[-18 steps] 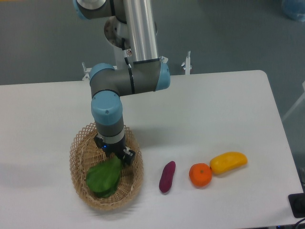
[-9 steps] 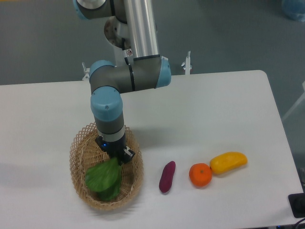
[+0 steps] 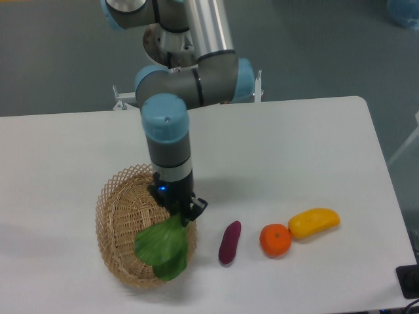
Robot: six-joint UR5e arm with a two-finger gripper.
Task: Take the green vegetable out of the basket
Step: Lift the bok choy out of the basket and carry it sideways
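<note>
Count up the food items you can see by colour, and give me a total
Green: 1, the green vegetable, hanging from the gripper over the right side of the basket
Purple: 1, the sweet potato
Orange: 1, the round orange fruit
Yellow: 1, the long yellow fruit
Total: 4

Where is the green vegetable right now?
The green vegetable hangs from the gripper over the basket's right rim, at the lower left of the table, left of the purple sweet potato.
</note>
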